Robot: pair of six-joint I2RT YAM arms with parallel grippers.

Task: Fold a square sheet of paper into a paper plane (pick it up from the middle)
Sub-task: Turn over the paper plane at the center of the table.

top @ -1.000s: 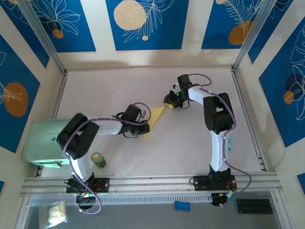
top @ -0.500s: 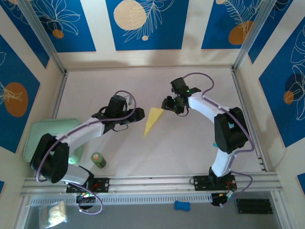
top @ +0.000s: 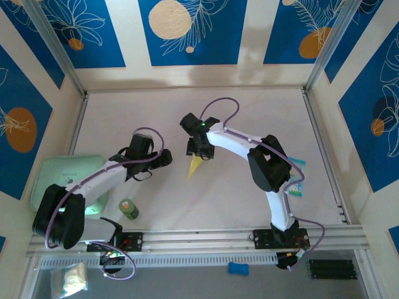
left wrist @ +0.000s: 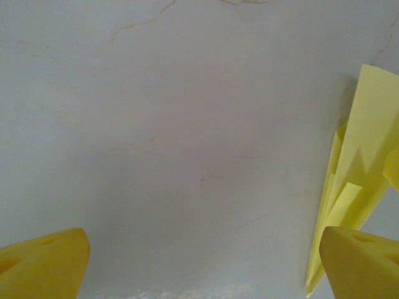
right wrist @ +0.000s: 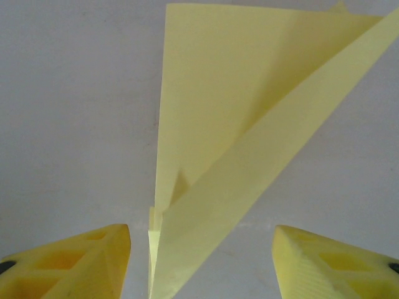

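On table (top: 262,112): paper plane (top: 195,166), bare room round edges | L hand (left wrist: 202,258) open, empty | R hand (right wrist: 209,258) open astride it

Desk (top: 249,112): pale, faintly veined surface, walled on three sides.
Tub (top: 56,174): pale green, sat at the desk's left edge.
Bottle (top: 128,208): small, green, upright near the front rail (top: 206,238), just right of the tub.
Packet (top: 298,185): blue-green, lay toward the desk's right side.
Wall panels (top: 187,31): blue, with white leaves and orange discs.
Clear bag (top: 72,279): held white stuff, lay below the rail at left.
Blue piece (top: 237,268): small, lay below the rail near the middle.
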